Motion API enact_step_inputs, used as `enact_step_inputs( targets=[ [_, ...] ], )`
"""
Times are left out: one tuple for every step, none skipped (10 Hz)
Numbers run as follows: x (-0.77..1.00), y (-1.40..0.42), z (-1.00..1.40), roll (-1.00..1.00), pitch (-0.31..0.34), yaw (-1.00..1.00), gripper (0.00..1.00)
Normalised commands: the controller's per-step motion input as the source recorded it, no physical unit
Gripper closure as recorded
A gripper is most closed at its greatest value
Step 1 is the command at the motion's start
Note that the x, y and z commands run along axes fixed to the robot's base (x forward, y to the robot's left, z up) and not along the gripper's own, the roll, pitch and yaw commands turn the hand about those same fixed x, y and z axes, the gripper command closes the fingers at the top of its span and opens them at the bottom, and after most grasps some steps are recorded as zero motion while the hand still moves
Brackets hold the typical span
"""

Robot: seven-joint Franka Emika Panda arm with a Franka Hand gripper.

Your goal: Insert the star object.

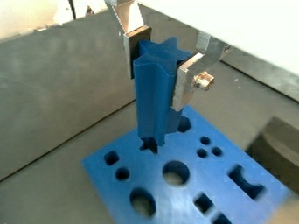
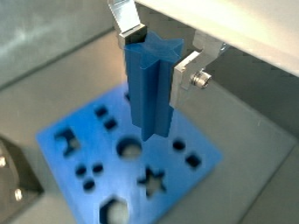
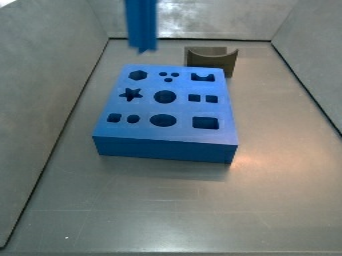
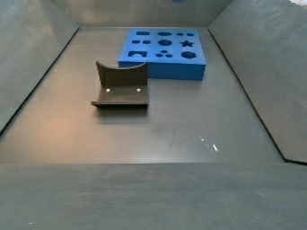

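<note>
The star object [image 1: 155,96] is a tall blue peg with a star-shaped top, also seen in a wrist view [image 2: 149,87]. My gripper [image 1: 160,70] is shut on its upper part, one silver finger [image 2: 187,77] on each side. The peg hangs upright above the wide blue block [image 1: 222,188] with shaped holes. Its lower end is over the block's star hole [image 2: 152,181] side. In a side view the peg [image 3: 140,25] hangs clear above the block [image 3: 167,135], near the star hole [image 3: 131,95]. The gripper itself is above that frame and out of the side views.
A dark grey curved piece [image 3: 210,58] stands just behind the block, and shows in the side view [image 4: 120,87] as well, apart from the block [image 4: 164,54]. Grey walls [image 3: 54,130] enclose the floor on all sides.
</note>
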Motion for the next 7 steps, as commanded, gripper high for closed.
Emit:
enact_step_inputs(
  targets=[
    [-0.41, 0.35, -0.96, -0.03, -0.121, 0.29, 1.0],
    [-0.37, 0.29, -0.89, -0.05, -0.154, 0.22, 1.0],
    [-0.41, 0.27, -0.81, -0.1, -0.169, 0.13, 1.0],
    [-0.15, 0.12, -0.51, -0.1, -0.079, 0.02, 1.0],
    [-0.1, 0.11, -0.42, -0.04, -0.03, 0.0, 1.0],
    [0.0, 0.12, -0.57, 0.0, 0.0, 0.0, 1.0],
    [0.0, 0.1, -0.57, 0.0, 0.0, 0.0, 1.0]
  ],
)
